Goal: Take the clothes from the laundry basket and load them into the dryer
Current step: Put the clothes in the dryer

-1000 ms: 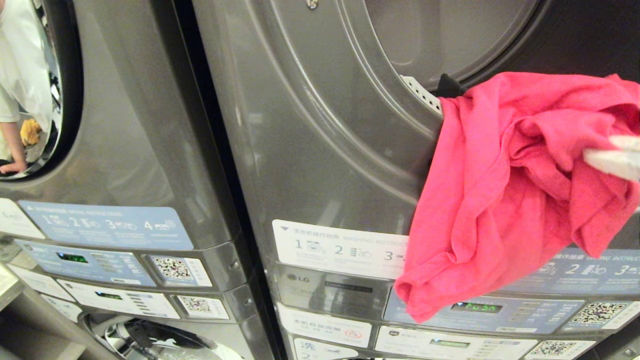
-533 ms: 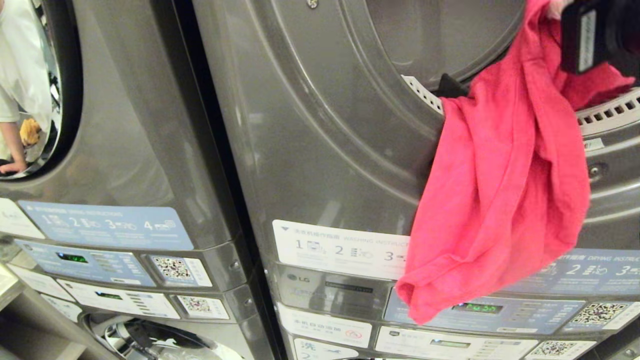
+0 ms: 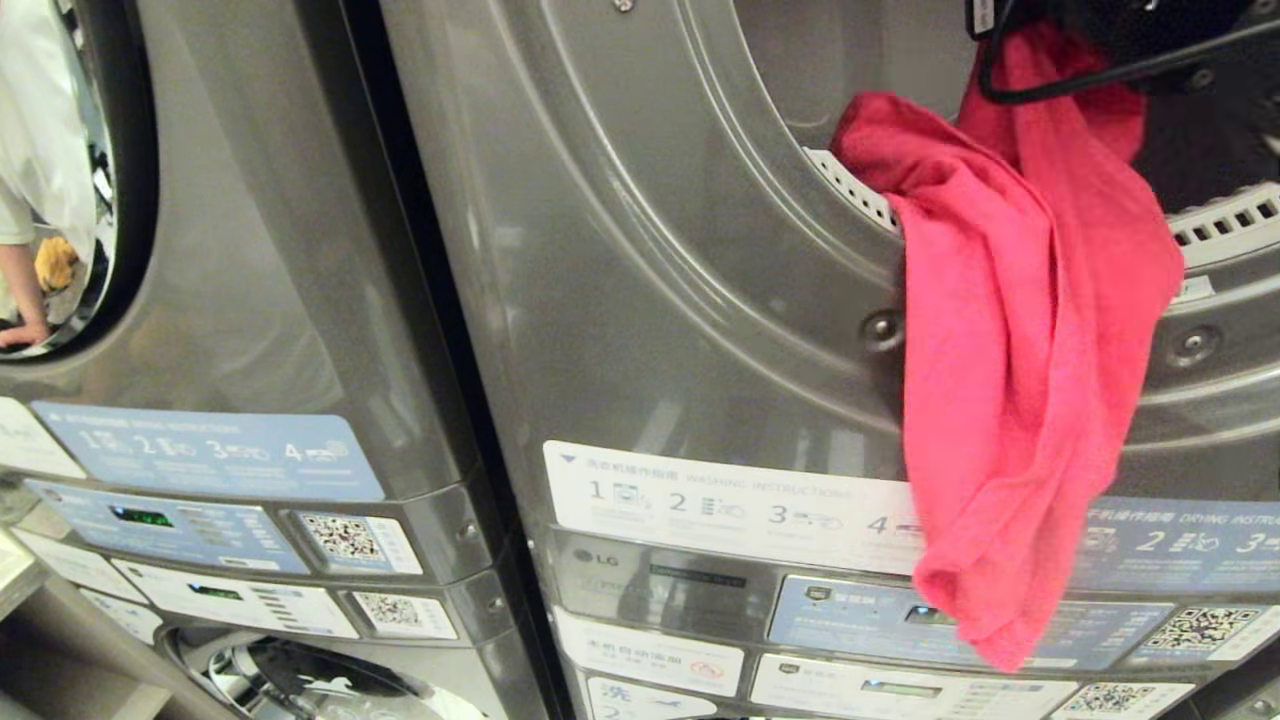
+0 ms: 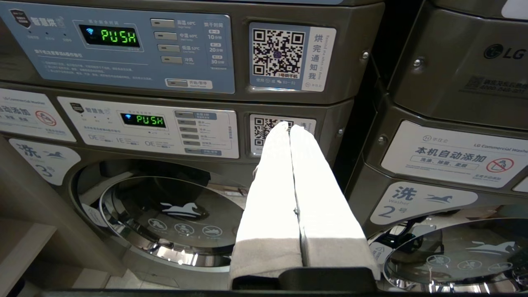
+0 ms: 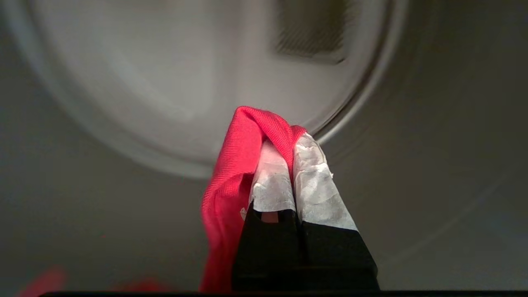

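Right gripper (image 5: pixel 288 152): my taped fingers are pinched tight on a fold of the red garment (image 3: pixel 1010 330), up inside the dryer's round opening.
Red garment: its top is bunched at my fingers; the rest drapes over the opening's lower rim (image 3: pixel 850 190) and hangs down the dryer (image 3: pixel 650 250) front, its tip over the control panel (image 3: pixel 870 620).
Left gripper (image 4: pixel 291 132): my fingers are pressed together on nothing, parked low, pointing at a QR sticker (image 4: pixel 268 130) on the neighbouring machine.
Laundry basket: I cannot see it.
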